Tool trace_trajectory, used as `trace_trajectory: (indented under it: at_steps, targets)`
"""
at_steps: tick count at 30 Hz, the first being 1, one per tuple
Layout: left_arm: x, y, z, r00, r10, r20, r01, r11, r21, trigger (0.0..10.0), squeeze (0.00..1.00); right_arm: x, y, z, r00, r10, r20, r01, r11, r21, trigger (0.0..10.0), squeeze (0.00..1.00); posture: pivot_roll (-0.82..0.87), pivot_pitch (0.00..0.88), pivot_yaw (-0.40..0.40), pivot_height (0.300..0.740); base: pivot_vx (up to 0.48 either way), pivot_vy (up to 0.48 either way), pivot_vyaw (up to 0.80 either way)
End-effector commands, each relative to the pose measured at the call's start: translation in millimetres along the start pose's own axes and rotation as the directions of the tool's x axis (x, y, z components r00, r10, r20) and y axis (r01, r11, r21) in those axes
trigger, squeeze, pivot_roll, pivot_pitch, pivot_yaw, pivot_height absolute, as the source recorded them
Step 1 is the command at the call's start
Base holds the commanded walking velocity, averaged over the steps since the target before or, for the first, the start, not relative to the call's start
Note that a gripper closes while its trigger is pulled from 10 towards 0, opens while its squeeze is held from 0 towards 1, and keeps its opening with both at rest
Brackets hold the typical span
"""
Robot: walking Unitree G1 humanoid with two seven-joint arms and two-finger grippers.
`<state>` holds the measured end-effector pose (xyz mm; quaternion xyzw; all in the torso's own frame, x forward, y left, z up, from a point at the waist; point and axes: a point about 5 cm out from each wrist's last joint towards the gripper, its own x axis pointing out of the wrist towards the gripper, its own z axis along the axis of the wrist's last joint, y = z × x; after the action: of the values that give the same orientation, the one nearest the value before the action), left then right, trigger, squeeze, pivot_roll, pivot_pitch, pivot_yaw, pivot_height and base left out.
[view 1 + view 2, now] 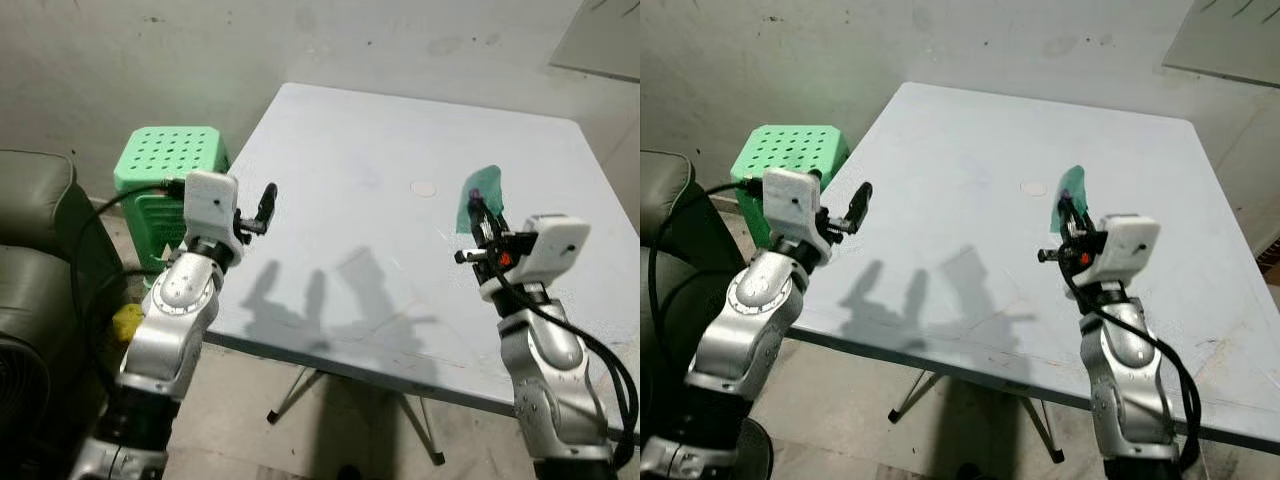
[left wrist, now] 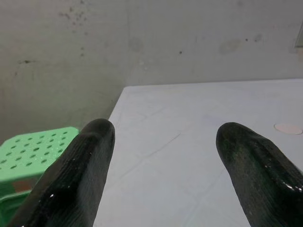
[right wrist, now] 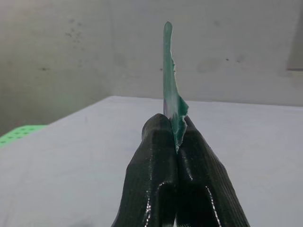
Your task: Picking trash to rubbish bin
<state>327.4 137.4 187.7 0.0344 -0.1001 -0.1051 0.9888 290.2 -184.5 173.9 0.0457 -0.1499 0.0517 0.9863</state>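
Green stool (image 1: 168,160) beside table (image 1: 360,180), left.

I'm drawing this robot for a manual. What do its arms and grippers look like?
Both arms are rounded, jointed silver metal segments. Each wrist carries a white boxy housing, with black cables looping along the arm. The left gripper and right gripper each have two long, glossy black fingers with rounded tips. A small orange-red spot sits by the right wrist housing.
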Motion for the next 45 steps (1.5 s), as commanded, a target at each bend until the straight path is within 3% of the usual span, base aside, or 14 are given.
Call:
trace_trajectory:
  at_steps: [1,3,14,38,44,45]
  targets:
    - [-3.1,0.8,2.3,1.0,0.001,0.025,0.0,1.0,-0.005,10.0,0.0,-2.0,-1.6,3.5,0.999,-0.025,0.024,0.025,1.0,-0.008,10.0,0.0,-0.05,0.058,-0.035,0.74,0.0,0.0,0.0]
    - [-4.7,1.0,3.5,0.999,0.0,0.05,0.002,0.999,-0.036,10.0,0.0,-2.4,-2.1,2.3,0.999,-0.043,0.026,0.043,0.999,-0.014,10.0,0.0,-0.05,0.051,-0.036,0.74,0.0,0.0,0.0]
    - [0.4,8.3,3.4,0.999,0.028,0.044,-0.027,0.999,-0.03,10.0,0.0,3.7,0.5,-9.3,0.996,-0.077,-0.046,0.073,0.994,-0.084,10.0,0.0,-0.04,0.031,-0.046,0.74,0.0,0.0,0.0]
    - [1.1,-18.3,-5.2,0.998,-0.062,0.021,0.063,0.996,-0.067,10.0,0.0,-4.7,-5.3,-13.7,0.989,-0.114,-0.094,0.098,0.983,-0.154,10.0,0.0,-0.08,0.014,-0.039,0.74,0.0,0.0,-0.77]
    - [3.6,-20.6,-8.7,0.997,-0.071,0.003,0.071,0.995,-0.072,10.0,0.0,-7.9,-7.2,-15.0,0.987,-0.127,-0.099,0.11,0.98,-0.164,10.0,0.0,-0.09,0.01,-0.028,0.74,0.0,-0.48,-0.76]
    - [4.2,-22.6,-8.5,0.997,-0.075,0.002,0.074,0.988,-0.133,10.0,0.0,-8.9,-8.4,-13.7,0.987,-0.132,-0.097,0.114,0.98,-0.165,10.0,0.0,-0.1,0.008,-0.023,0.74,0.0,0.0,-0.76]
